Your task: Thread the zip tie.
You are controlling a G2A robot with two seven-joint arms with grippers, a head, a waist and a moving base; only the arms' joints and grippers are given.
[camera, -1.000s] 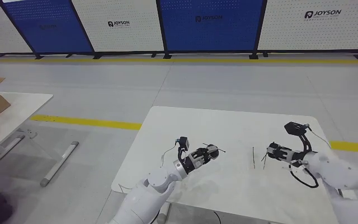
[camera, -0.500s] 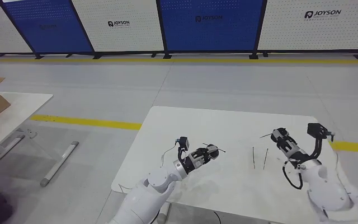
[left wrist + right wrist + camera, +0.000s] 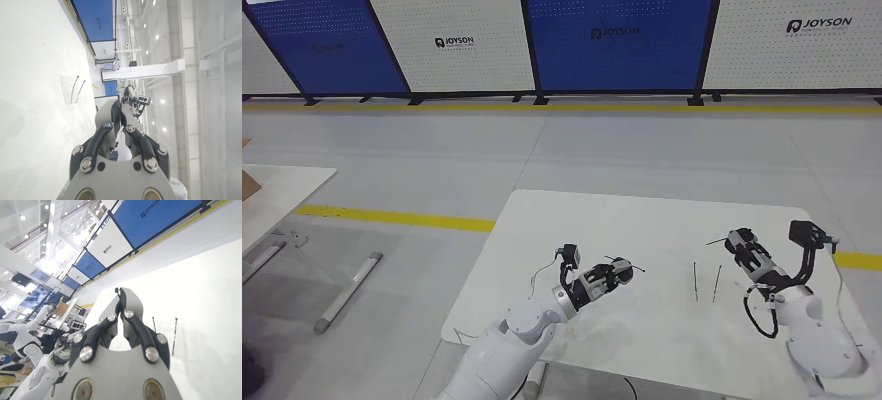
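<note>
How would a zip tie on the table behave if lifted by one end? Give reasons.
The zip ties look thin and slightly bowed, so one would probably droop. Lying flat on the table, it seems light, awkward to pinch.

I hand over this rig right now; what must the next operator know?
Left gripper: shut, a black strand sticking out of it, likely a zip tie.
Right gripper: shut on the held zip tie, whose head shows at its tip.
Two spare zip ties lie side by side on the table between the arms.
Done: a tie gripped. To do: the threading; no loop is visible.
</note>
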